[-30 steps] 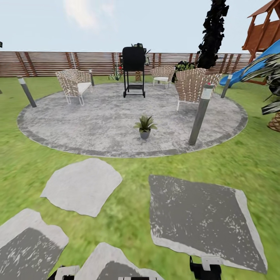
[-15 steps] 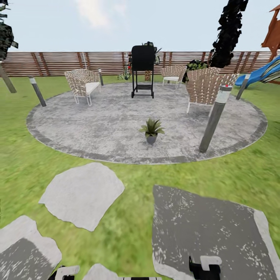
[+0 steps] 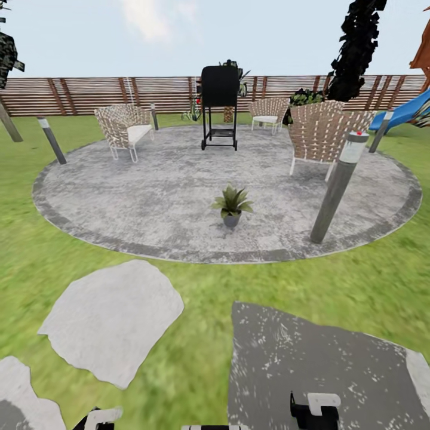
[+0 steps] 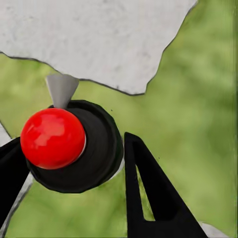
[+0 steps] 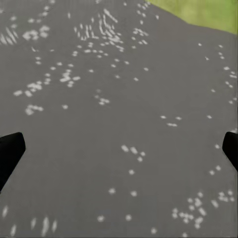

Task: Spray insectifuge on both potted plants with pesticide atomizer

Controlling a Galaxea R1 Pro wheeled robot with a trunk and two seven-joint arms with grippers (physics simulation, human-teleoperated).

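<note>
The pesticide atomizer [image 4: 74, 148] shows end-on in the left wrist view: a round dark body with a red ball on top and a pale nozzle. My left gripper [image 4: 72, 148] is shut on it, a black finger [image 4: 148, 198] on each side. Grass and a pale stepping stone lie below it. My right gripper [image 5: 121, 148] is open over a dark grey stepping stone, with nothing between its fingers. One potted plant [image 3: 232, 206], a small rosette of pointed green leaves in a grey pot, stands on the round gravel patio [image 3: 149, 197] ahead of me in the garden.
A grey post lamp [image 3: 337, 188] stands right of the plant at the patio's edge, and another post lamp [image 3: 52, 140] at the far left. Wicker chairs [image 3: 322, 134], a black grill [image 3: 220, 107] and the slatted fence [image 3: 89, 95] lie beyond. Stepping stones [image 3: 113, 319] cross the lawn in front.
The whole head view has shifted: the patio and plant sit slightly lower and larger, and the stepping stones have slid toward the bottom edge. The camera has moved forward.
</note>
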